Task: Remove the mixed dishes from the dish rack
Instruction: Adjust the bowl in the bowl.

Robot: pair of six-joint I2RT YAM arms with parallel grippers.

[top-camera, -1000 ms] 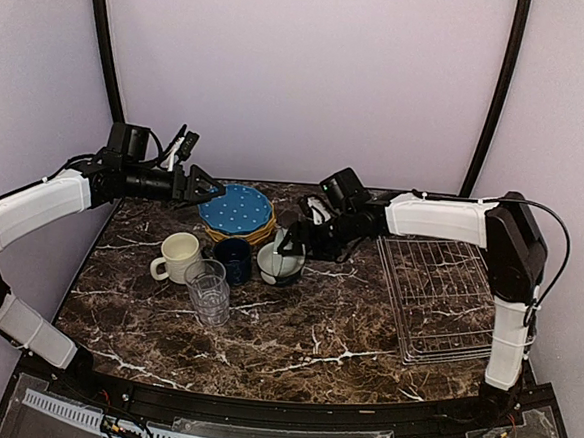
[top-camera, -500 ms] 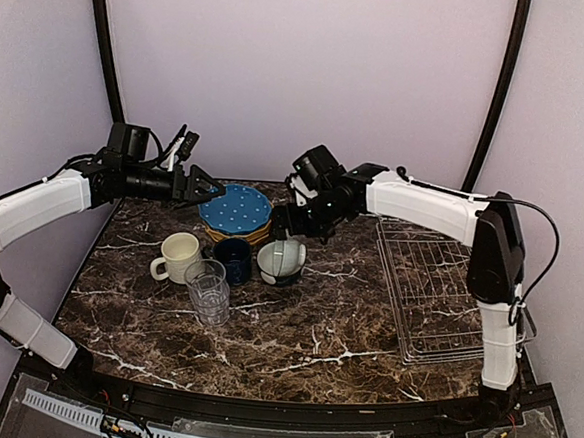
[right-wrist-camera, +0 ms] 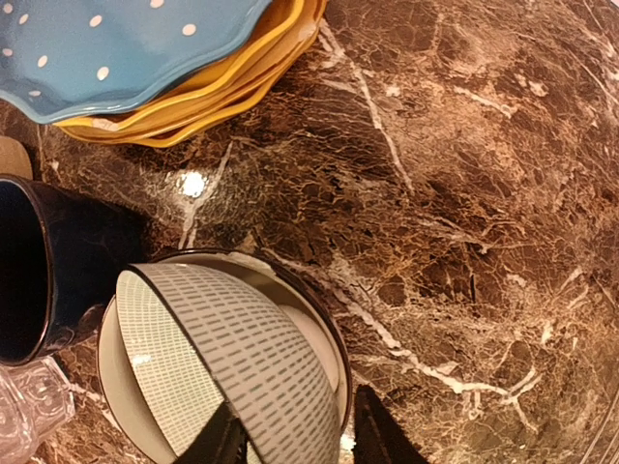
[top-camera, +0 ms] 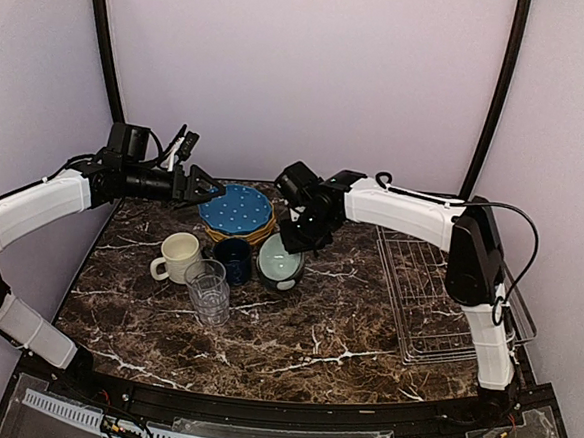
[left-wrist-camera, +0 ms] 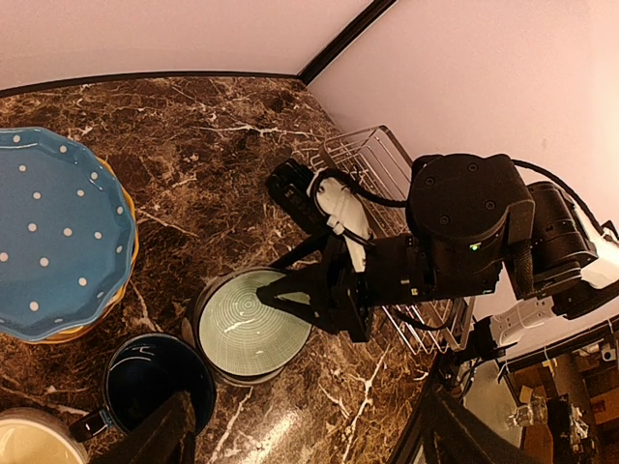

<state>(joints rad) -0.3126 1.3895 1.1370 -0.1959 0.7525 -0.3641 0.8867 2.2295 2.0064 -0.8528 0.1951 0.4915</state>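
Since one second ago my right gripper [right-wrist-camera: 300, 435] left the bowls, went toward the back wall and came down again at their far side, while my left arm did not move. Now the right fingers [right-wrist-camera: 382, 425] stand on both sides of the wall of the pale teal-and-white striped bowl [right-wrist-camera: 232, 358]. This bowl leans tilted inside a second round bowl of the same kind [right-wrist-camera: 121, 387]. The gap between the fingers is narrow, but I cannot tell if they really press the bowl. My left gripper [left-wrist-camera: 309, 416] hovers above the stacked plates with its fingers wide apart and nothing between them. All the dishes are on the dark brown marble table [top-camera: 314, 331]. The blue white-dotted plate [top-camera: 235, 208] lies on top of the yellow plates [right-wrist-camera: 222, 97] at the back. The dark blue cup [top-camera: 234, 258] is just beside the bowls on their left, the cream mug [top-camera: 179, 255] is left of the cup, and the clear glass tumbler [top-camera: 209, 291] is nearer to my bases. The rectangular silver wire dish rack [top-camera: 437, 299] lies on the right side, apart from the dishes.
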